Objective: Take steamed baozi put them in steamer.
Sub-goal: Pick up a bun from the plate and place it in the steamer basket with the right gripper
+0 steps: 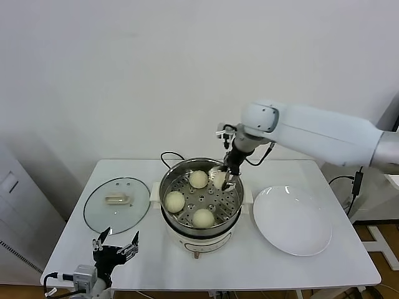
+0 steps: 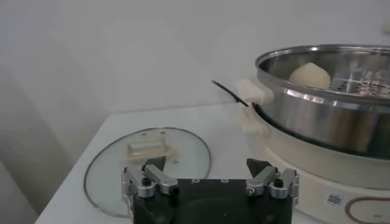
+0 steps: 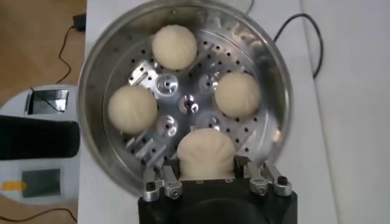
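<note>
The steamer (image 1: 163, 187) stands mid-table, a steel pot with a perforated tray. Three steamed baozi (image 1: 198, 179) (image 1: 174, 201) (image 1: 203, 218) lie on the tray. My right gripper (image 1: 225, 180) reaches into the pot at its back right, shut on a fourth baozi (image 3: 206, 149) just over the tray, near the rim. In the right wrist view the other buns (image 3: 174, 46) (image 3: 133, 109) (image 3: 237, 94) sit spread round the tray's middle. My left gripper (image 1: 115, 246) waits open and empty at the table's front left corner, apart from the pot (image 2: 323, 115).
A glass lid (image 1: 117, 204) with a cream handle lies flat left of the steamer. A bare white plate (image 1: 293, 221) sits to its right. A black cord (image 1: 171, 156) runs from behind the pot. A wall stands close behind the table.
</note>
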Robot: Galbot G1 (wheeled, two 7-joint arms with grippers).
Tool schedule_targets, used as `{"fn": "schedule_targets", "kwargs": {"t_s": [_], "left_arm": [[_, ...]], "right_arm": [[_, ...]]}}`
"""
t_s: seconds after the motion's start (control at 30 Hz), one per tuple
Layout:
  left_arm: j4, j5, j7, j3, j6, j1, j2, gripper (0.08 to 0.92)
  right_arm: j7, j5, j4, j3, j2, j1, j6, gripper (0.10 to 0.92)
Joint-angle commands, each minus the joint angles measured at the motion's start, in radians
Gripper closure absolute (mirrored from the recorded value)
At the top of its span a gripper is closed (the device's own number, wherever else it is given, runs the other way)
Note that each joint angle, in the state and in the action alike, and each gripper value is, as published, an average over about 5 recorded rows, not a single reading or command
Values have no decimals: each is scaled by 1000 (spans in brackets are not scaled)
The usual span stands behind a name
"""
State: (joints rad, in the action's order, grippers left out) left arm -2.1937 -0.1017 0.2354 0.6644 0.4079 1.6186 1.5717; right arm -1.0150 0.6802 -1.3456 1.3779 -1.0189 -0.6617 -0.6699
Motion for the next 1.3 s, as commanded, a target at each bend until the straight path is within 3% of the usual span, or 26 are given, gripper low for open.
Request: {"fn": "schedule_targets", "kwargs": {"t_s": [0.03, 0.67, 0.77, 1.03, 1.2, 1.3], "left_arm": [[1, 5, 1, -1, 3, -7, 0, 177], [7, 10, 1, -8, 13, -12, 7, 177], [6, 15, -2, -8, 22, -12, 8, 177], [4, 16, -11, -5, 25, -11, 10, 177], [12, 27, -92, -4, 3, -22, 21, 177], [15, 66, -157, 4, -2, -30, 27, 177]], "right_arm": [[72, -65, 38, 3, -75, 99, -79, 487], [101, -108, 51, -33, -64, 149, -76, 480], [104, -109, 46, -36, -60, 149, -75, 448], [86, -108, -6, -89, 15, 122, -65, 240], [51, -99, -79, -256, 131, 116, 18, 204], [129, -48, -117, -403, 215, 152, 87, 203]]}}
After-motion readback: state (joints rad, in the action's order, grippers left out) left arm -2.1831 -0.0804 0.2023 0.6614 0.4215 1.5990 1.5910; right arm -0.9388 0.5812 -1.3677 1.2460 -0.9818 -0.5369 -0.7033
